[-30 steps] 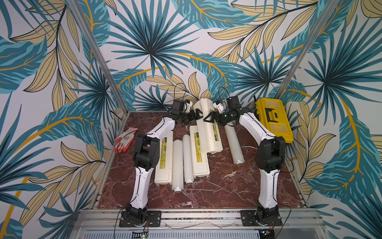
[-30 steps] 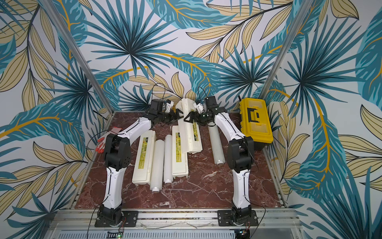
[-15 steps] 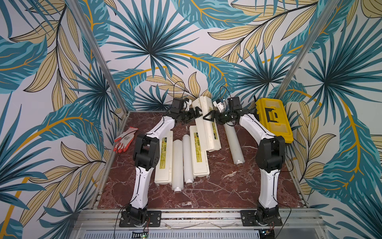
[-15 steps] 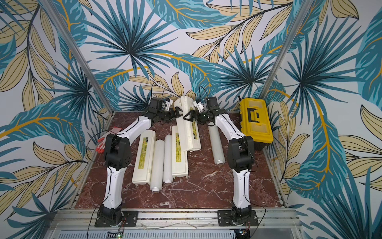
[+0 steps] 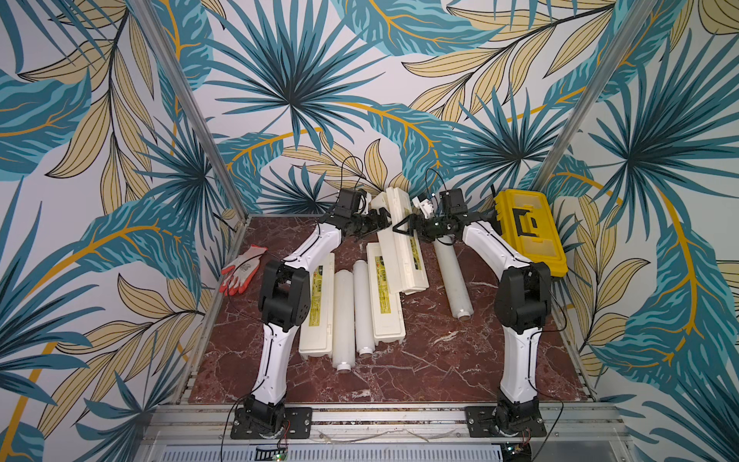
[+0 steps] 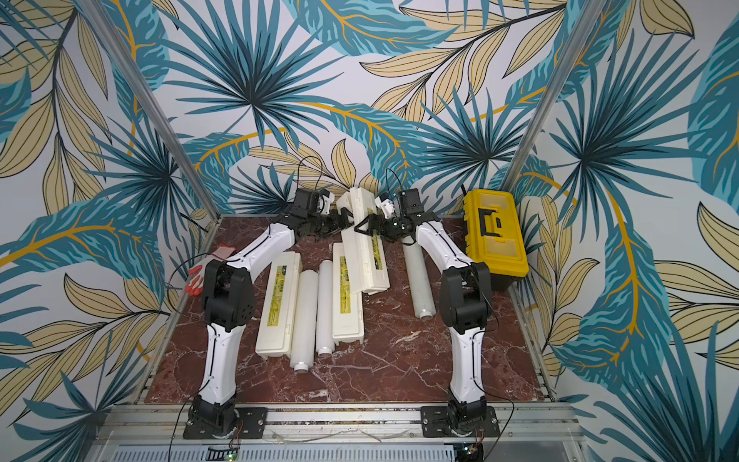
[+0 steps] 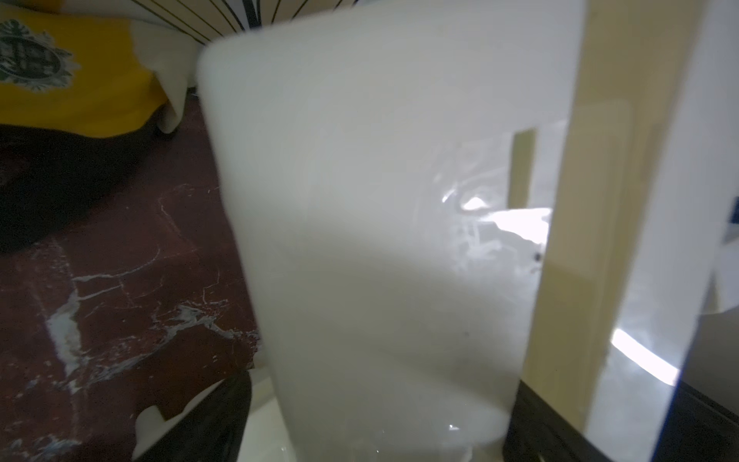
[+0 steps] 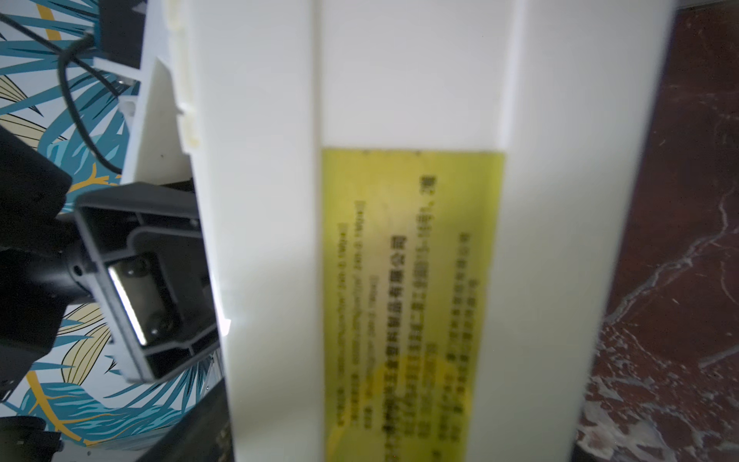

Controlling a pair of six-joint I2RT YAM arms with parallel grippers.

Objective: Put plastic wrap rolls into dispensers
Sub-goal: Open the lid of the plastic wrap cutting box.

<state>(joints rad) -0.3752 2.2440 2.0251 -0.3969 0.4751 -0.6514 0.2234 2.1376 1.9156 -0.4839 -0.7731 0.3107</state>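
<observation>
Fingers (image 7: pixel 216 420) of the left gripper (image 5: pixel 378 223) stand either side of a white panel of the raised dispenser (image 5: pixel 402 248); whether they pinch it we cannot tell. We find the right gripper (image 5: pixel 404 230) spread wide and clamped across that dispenser's labelled body. It sits at the back of the table (image 5: pixel 440 360), far end lifted, near end down partly over the middle dispenser (image 5: pixel 386 296).

Two rolls (image 5: pixel 344 320) lie side by side between the middle dispenser and the left dispenser (image 5: pixel 318 316), and a lone roll (image 5: pixel 452 276) lies beside the right arm. None is loaded.

Risks noted:
- Smooth plastic may slip from the wide grip and strike the lone roll, setting it rolling.
- Opposed pulls may twist the hinge.
- The resting end may drag the middle dispenser askew.
- An unsupported lid may fall shut.
</observation>
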